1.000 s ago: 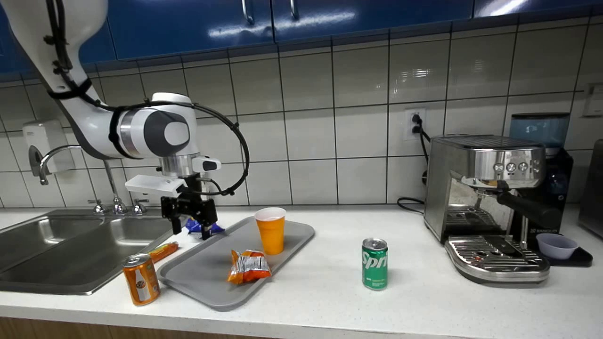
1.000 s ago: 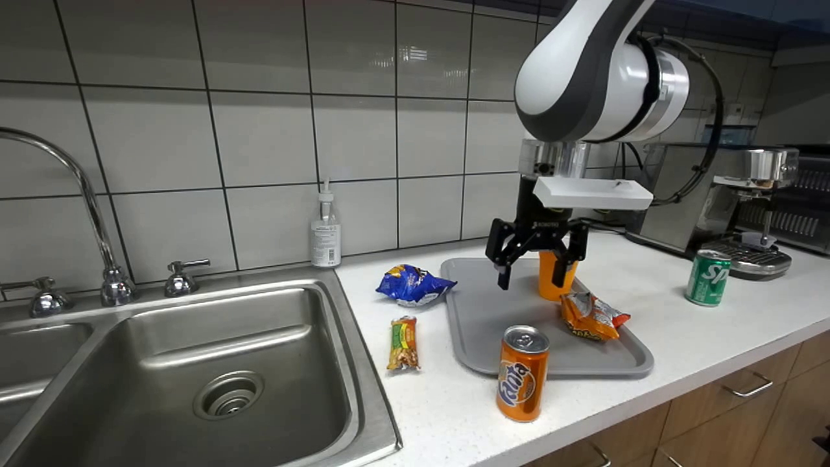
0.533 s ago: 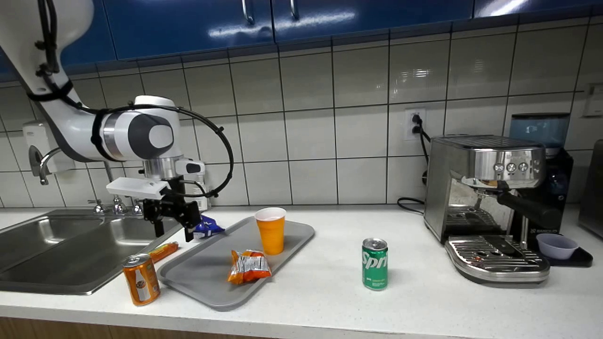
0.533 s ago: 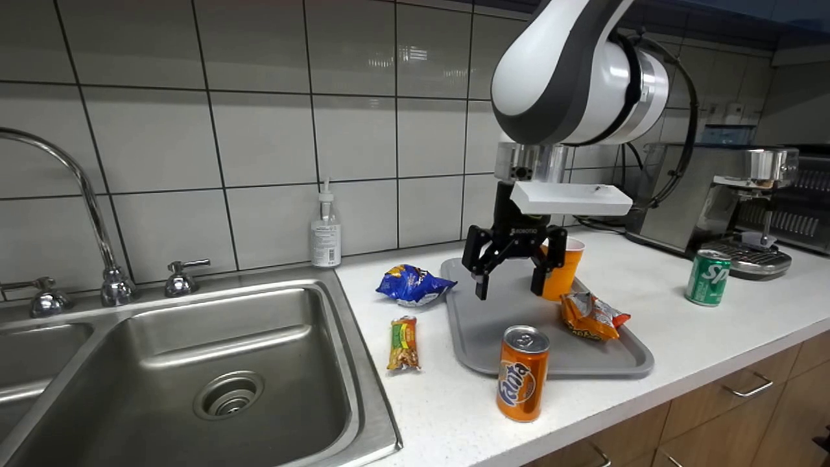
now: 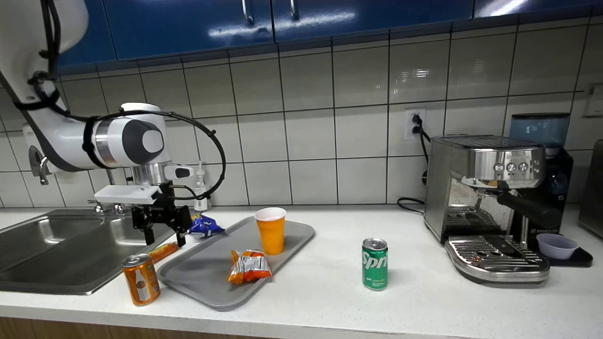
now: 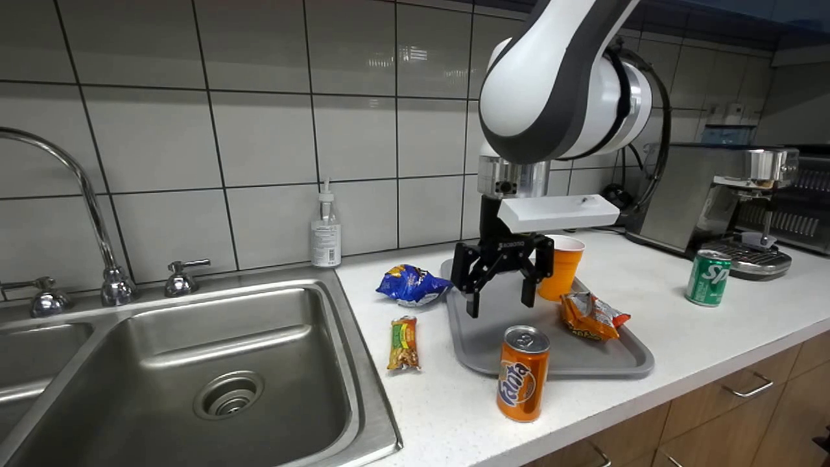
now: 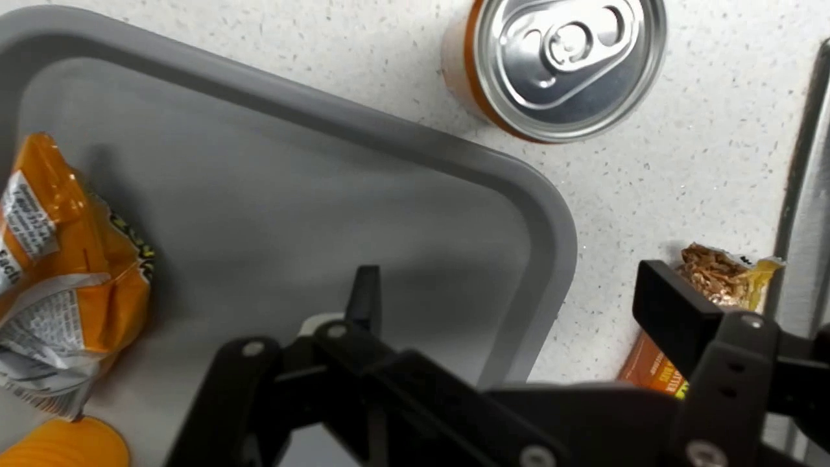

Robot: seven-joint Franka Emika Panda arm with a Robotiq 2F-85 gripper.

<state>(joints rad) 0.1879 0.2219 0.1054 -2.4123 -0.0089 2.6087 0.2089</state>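
End effector hangs spread wide, holding nothing yet, over the edge of the gray tray. Orange bag and cup sit inside; orange can and snack bar are on the bench.

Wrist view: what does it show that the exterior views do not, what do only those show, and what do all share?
Only the wrist view: the orange metal can from almost directly above, and partly readable small print on the crumpled orange bag.

Only the exterior views: the green metal can, the crumpled blue bag, the clear pump bottle and the steel espresso machine.

Shared: that orange can and bag, the grey rectangular tray, the tall orange cup (partly, in the wrist view), the multicoloured wrapped bar and the open black tool.
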